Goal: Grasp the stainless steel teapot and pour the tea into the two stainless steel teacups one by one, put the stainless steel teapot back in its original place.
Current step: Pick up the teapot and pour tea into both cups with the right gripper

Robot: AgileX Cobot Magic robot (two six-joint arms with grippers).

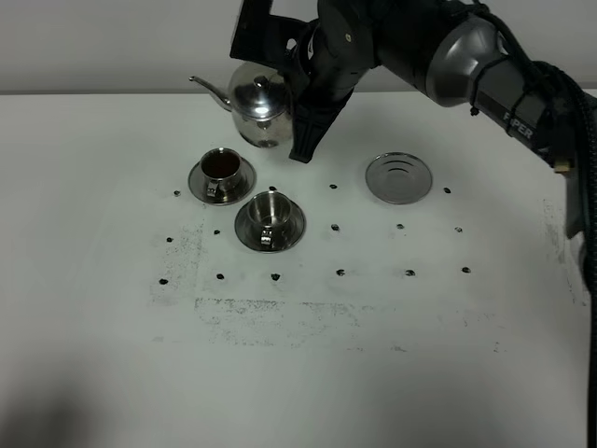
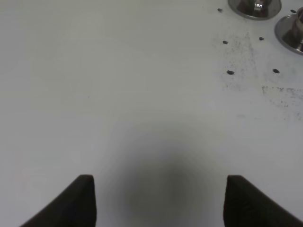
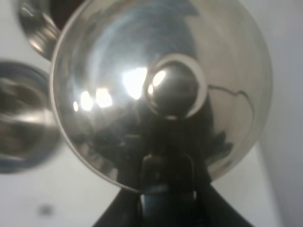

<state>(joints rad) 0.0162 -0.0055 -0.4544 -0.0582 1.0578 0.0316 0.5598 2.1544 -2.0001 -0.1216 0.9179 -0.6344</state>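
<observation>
My right gripper (image 1: pixel 300 105) is shut on the loop handle of the stainless steel teapot (image 1: pixel 258 110) and holds it off the table, behind the two cups, spout pointing left. The right wrist view is filled by the teapot (image 3: pixel 161 90) with its lid knob. The far left teacup (image 1: pixel 221 168) on its saucer holds dark tea (image 1: pixel 220 163). The nearer teacup (image 1: pixel 270 211) on its saucer looks empty. The flat steel disc (image 1: pixel 398 177) lies bare to the right. My left gripper (image 2: pixel 158 201) is open and empty over bare table.
The white table (image 1: pixel 373 327) has rows of small dark marks and scuffs. Two saucer rims show at the edge of the left wrist view (image 2: pixel 255 7) (image 2: pixel 291 30). The right arm's dark body (image 1: pixel 448 56) reaches in from the upper right.
</observation>
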